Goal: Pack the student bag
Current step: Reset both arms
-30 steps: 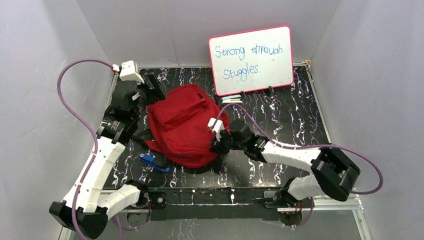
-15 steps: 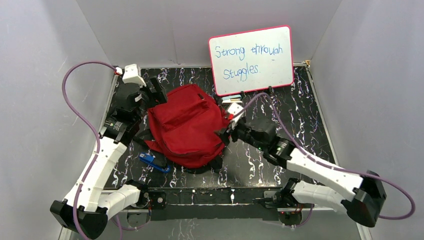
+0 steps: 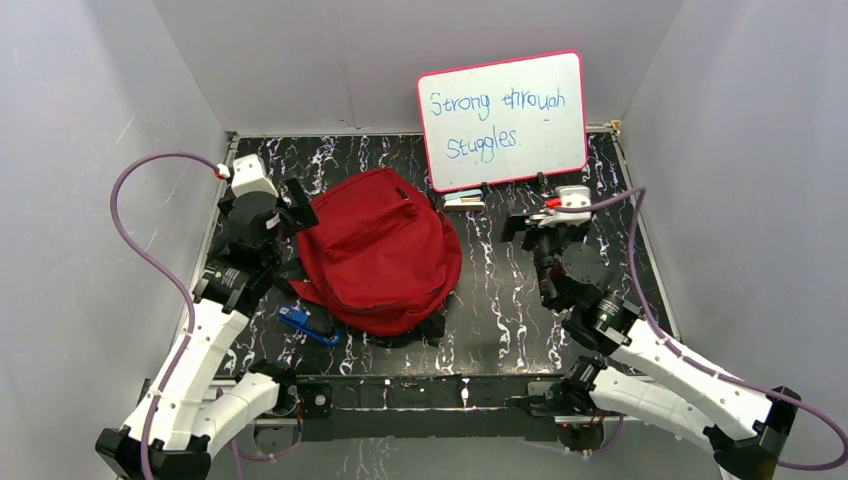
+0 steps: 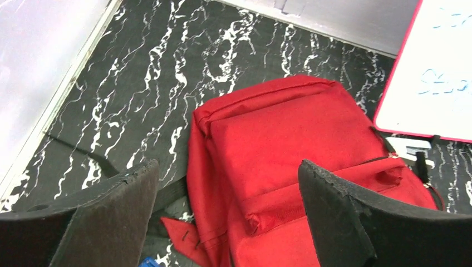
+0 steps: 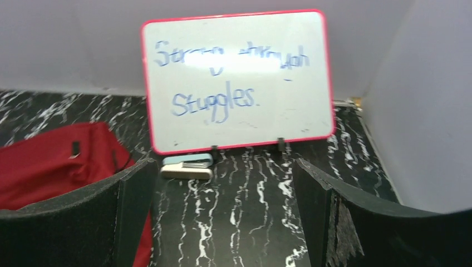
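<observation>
A: Where do we log the student bag [image 3: 385, 255]?

B: Lying flat on the black marbled table [image 3: 500, 290], left of centre, with its front pocket facing up. Black straps poke out at its near edge. A small blue item [image 3: 305, 324] lies on the table just beside its near-left corner.

A: And the left gripper [image 3: 292, 203]?

B: We see it at the bag's far-left corner. On the wrist view the fingers [image 4: 106, 217] are spread wide, with nothing pinched and the red fabric visible beyond the gap. We cannot tell whether a fingertip touches the fabric.

A: What about the right gripper [image 3: 545, 225]?

B: Well apart from the bag, over bare table on the right. We note its jaws are spread wide too and hold nothing. It faces the whiteboard [image 3: 503, 118], which stands against the back wall and reads "Strong through stuggles." A pale stapler-like item [image 5: 186, 167] lies at the board's foot, between the bag and the right gripper.
</observation>
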Motion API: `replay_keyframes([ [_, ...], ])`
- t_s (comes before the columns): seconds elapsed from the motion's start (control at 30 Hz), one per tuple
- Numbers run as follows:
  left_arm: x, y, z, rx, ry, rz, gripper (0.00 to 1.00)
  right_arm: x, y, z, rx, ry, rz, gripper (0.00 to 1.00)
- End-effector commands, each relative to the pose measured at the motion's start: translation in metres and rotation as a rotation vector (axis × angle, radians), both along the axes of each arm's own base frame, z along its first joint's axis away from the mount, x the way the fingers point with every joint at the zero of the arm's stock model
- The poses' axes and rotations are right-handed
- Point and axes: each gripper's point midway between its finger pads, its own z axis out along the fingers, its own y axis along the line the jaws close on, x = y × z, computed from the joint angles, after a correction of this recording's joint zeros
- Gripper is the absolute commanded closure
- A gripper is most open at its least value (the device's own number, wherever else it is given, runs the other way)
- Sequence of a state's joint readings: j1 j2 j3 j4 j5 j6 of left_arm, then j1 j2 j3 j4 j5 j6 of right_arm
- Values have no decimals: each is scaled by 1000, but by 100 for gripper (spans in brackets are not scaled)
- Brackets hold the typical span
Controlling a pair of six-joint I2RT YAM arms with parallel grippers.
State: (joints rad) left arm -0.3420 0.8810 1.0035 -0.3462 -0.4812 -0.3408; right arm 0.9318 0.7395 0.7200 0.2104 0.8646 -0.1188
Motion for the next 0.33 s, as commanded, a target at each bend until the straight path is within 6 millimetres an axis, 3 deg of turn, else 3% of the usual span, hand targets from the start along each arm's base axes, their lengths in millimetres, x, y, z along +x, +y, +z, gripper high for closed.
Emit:
replay_keyframes([
  [0.0, -15, 17, -7, 8, 3, 80, 8, -9, -53, 16, 117, -22, -240, 1],
  [0.3, -19, 19, -14, -12, 13, 97, 7, -8, -50, 8, 92, -8, -235, 1],
])
